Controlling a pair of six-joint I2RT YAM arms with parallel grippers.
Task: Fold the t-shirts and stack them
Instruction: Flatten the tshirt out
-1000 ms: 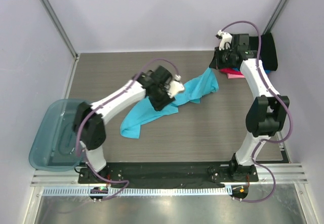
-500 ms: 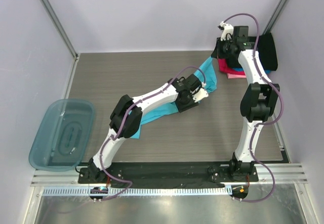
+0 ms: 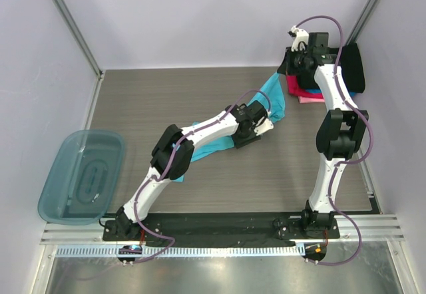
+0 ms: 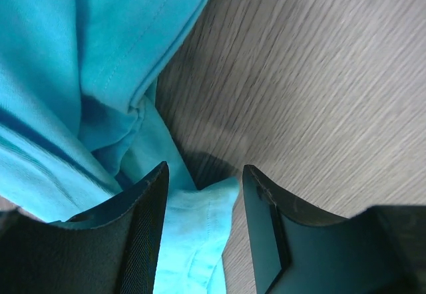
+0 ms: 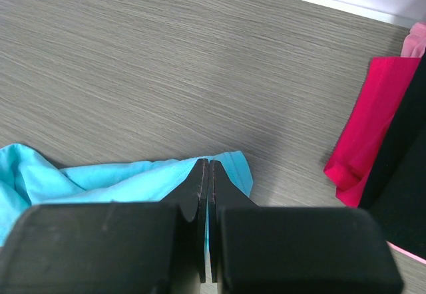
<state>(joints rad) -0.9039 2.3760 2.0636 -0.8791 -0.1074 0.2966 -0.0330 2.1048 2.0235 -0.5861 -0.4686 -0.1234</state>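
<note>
The right gripper (image 5: pixel 205 173) pinches 1 edge of the turquoise shirt (image 3: pixel 212 146), crumpled on the table (image 3: pixel 133 101) near the folded stack (image 3: pixel 307 96); the left gripper (image 4: pixel 204 177), jaws apart over a fold, should clamp squarely before both pull it flat.

Turquoise t-shirt (image 3: pixel 275 105) trails from right gripper (image 3: pixel 291 73) under left gripper (image 3: pixel 263 125) (mid-table); folded t-shirts (image 3: pixel 307 96) far right; bin (image 3: pixel 61 182) left.
</note>
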